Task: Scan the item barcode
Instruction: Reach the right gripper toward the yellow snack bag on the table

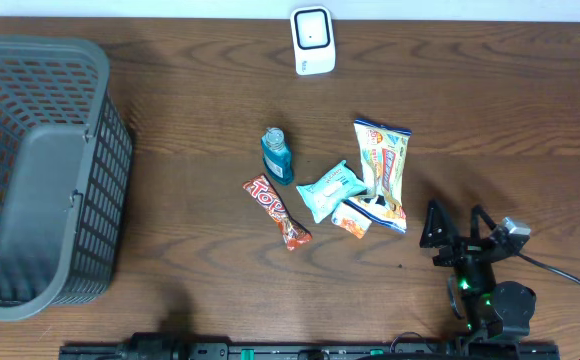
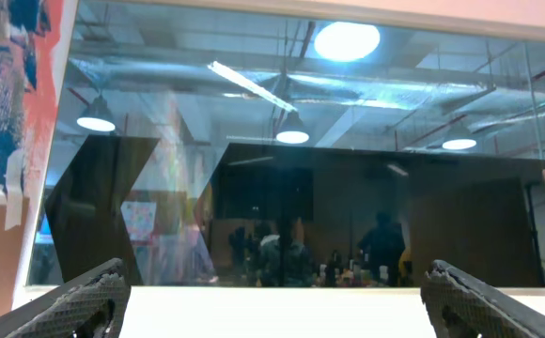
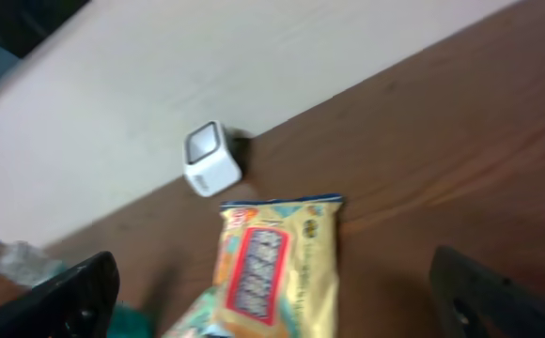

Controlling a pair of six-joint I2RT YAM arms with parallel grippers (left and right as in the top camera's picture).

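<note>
A white barcode scanner (image 1: 312, 40) stands at the table's far edge and also shows in the right wrist view as a small white box (image 3: 211, 160). Mid-table lie a yellow snack bag (image 1: 382, 165), a teal packet (image 1: 330, 188), a small orange packet (image 1: 351, 217), a red candy bar (image 1: 277, 212) and a blue bottle (image 1: 276, 155). My right gripper (image 1: 458, 228) hovers open just right of this pile, holding nothing. Its camera sees the snack bag (image 3: 272, 272) ahead between the wide-apart jaws of the right gripper (image 3: 277, 310). My left gripper (image 2: 282, 314) is open and empty, facing a window above the table.
A large grey mesh basket (image 1: 30, 170) fills the left side of the table. A black cable (image 1: 570, 280) trails from the right arm toward the right edge. Bare brown wood lies between the basket and the items.
</note>
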